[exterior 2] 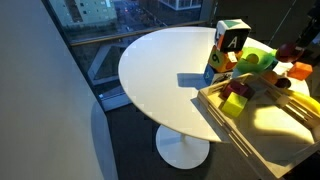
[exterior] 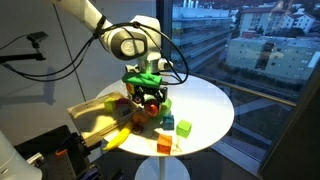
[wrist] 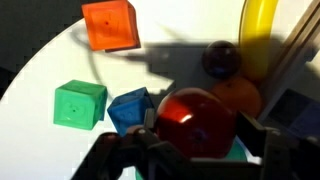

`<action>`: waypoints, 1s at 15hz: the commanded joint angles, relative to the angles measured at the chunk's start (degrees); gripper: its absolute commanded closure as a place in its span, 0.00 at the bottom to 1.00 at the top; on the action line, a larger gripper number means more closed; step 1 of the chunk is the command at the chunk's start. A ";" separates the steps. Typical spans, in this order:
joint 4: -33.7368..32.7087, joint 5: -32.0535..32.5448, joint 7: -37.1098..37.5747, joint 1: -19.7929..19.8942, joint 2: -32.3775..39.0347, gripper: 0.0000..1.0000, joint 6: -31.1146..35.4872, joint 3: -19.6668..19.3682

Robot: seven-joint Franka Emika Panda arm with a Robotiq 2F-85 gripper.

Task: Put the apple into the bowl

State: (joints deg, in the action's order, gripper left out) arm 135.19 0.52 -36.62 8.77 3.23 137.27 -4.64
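My gripper (wrist: 197,130) is shut on the apple (wrist: 195,120), a small round red fruit held between both fingers above the table. In the wrist view a strip of green (wrist: 244,150) shows just under the apple; I cannot tell if it is the bowl. The lime-green bowl (exterior 2: 251,60) shows in an exterior view among the toys beside a lettered block. In an exterior view the gripper (exterior: 150,97) hangs low over the cluster of toys at the table's middle, and the apple can be made out there in its fingers.
Close around the gripper are an orange round fruit (wrist: 238,96), a dark round fruit (wrist: 220,58), a yellow banana (wrist: 260,35), a blue cube (wrist: 130,108), a green cube (wrist: 80,104) and an orange cube (wrist: 108,24). A wooden tray (exterior: 92,116) lies on the round white table (exterior: 205,105).
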 commanded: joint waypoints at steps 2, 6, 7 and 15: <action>-0.61 -3.58 -1.09 -1.74 -1.87 0.44 -0.94 0.70; -2.11 -4.42 -1.01 -3.13 -0.95 0.44 -0.76 1.29; -2.53 -4.61 -0.85 -3.43 -0.62 0.44 -0.54 1.44; -5.55 -3.74 0.23 -4.33 3.70 0.44 2.78 2.34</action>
State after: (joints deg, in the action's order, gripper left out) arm 132.21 -2.86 -36.65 4.48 4.18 139.09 -2.64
